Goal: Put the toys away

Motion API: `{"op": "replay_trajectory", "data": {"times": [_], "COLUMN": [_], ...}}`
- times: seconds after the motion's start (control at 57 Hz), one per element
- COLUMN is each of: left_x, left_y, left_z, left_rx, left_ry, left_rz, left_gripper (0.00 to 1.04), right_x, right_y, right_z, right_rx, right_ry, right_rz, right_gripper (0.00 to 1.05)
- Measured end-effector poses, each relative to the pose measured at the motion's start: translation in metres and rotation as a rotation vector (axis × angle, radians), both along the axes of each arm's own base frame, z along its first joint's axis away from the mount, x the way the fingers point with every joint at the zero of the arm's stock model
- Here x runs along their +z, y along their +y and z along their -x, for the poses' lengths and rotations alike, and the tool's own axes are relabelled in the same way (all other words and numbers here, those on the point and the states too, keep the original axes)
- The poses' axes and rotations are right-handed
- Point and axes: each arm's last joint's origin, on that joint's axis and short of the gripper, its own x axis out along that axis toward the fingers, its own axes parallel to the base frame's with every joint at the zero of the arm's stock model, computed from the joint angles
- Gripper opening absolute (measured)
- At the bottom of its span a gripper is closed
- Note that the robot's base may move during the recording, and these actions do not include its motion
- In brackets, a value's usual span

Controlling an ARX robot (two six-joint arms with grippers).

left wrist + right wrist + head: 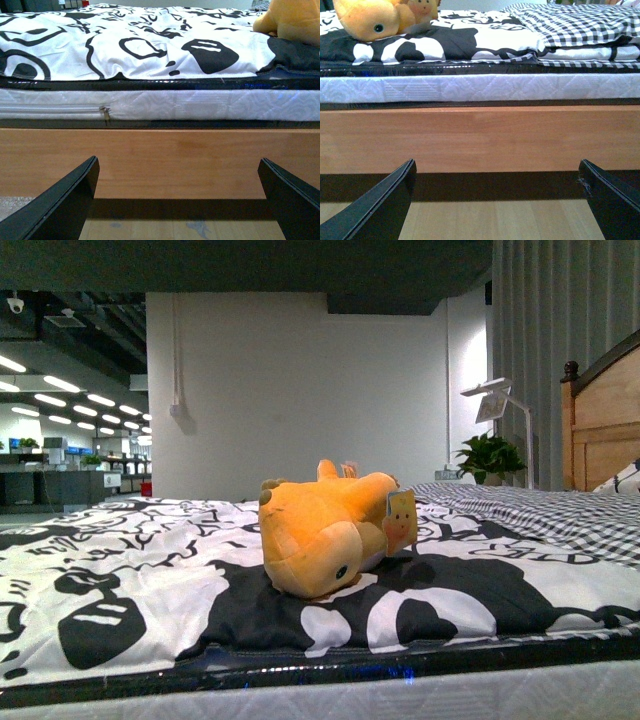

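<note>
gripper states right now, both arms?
Left gripper: open, holding nothing.
Right gripper: open, holding nothing.

Wooden bed (480, 137), white wall (300, 390)

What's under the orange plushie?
The orange plush animal lies on a black-and-white patterned quilt. Below that are a white mattress and a wooden bed frame. The patch of quilt right under its body is hidden.
</note>
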Motion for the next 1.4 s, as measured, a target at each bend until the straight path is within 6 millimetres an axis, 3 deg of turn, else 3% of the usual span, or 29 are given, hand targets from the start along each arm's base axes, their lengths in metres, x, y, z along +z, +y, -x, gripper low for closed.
{"op": "replay_trajectory", "data": {"times": [1.404], "left_x": [-0.0001], "left_y": [0.0], "left_z": [0.0], "left_rx": [-0.001], "left_ry": [0.001], "left_rz": [0.0], "left_gripper": [0.98], "right_x": [-0.0001], "right_y": [0.0], "right_z": [0.0], "right_rx": [-0.002], "right_ry": [0.002], "right_rz": [0.0], "right_gripper": [0.98]}}
